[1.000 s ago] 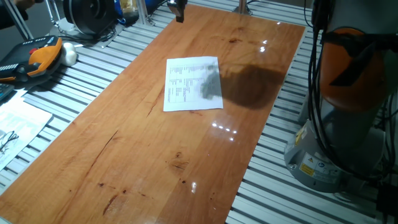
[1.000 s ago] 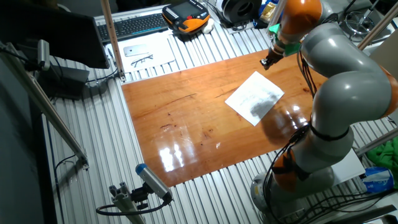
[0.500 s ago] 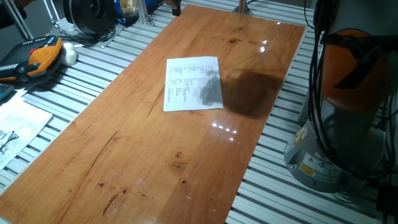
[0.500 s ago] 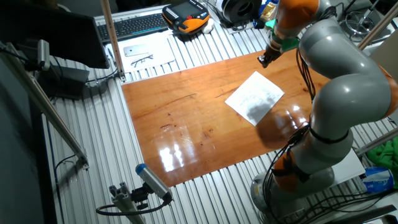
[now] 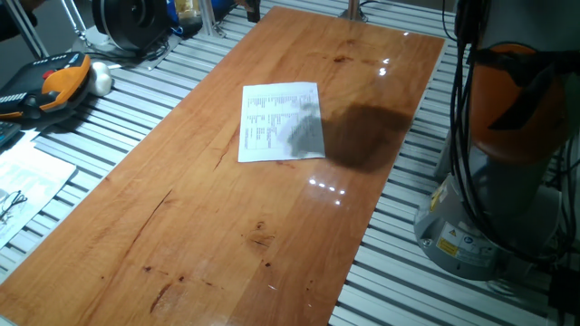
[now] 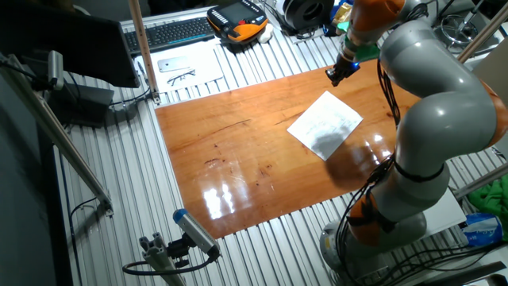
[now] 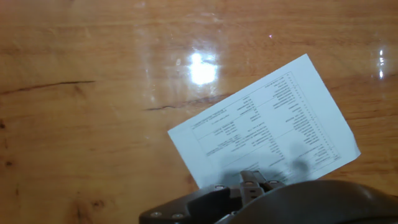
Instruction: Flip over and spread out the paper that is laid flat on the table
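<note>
The paper (image 5: 281, 122) lies flat on the reddish-brown table (image 5: 208, 226), printed side up, with rows of small dark text. It also shows in the other fixed view (image 6: 325, 125) and in the hand view (image 7: 264, 127). My gripper (image 6: 334, 77) hangs in the air above the table's far edge, apart from the paper and holding nothing. In one fixed view only its dark tip (image 5: 253, 11) shows at the top edge. In the hand view only the hand's housing and small finger tips (image 7: 258, 182) show, and the jaws are shut.
Grey ribbed slats (image 5: 136, 86) surround the table. An orange and black pendant (image 5: 54, 81), a keyboard (image 6: 171, 32) and white sheets with a phone and glasses on them lie beside it. The arm's base (image 5: 494, 208) stands at the table's side.
The gripper has drifted up and away from the paper toward the table's far edge. Its shadow has slid off part of the paper. The paper has not moved.
</note>
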{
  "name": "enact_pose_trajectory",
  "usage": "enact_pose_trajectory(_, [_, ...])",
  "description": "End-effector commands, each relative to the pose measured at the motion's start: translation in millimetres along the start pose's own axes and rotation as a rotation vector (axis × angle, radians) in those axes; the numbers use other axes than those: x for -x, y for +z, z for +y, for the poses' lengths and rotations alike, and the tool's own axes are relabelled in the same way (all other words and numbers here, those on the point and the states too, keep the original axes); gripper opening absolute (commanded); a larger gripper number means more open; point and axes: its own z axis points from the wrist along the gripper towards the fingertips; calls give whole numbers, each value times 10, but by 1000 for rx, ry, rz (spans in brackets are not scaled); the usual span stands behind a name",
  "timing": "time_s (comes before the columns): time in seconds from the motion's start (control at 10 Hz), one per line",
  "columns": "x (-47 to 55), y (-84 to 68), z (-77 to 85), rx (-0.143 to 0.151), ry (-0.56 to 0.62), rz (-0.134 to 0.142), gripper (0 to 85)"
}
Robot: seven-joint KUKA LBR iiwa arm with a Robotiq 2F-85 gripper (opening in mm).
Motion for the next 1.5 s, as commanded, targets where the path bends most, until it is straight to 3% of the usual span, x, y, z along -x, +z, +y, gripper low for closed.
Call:
enact_pose_trajectory(0.0, [-20, -16, 53, 0, 7, -1, 0])
enact_pose_trajectory(0.5, [-160, -56, 295, -33, 18, -18, 0])
enact_pose_trajectory(1.4, [-169, -72, 289, -49, -15, -36, 0])
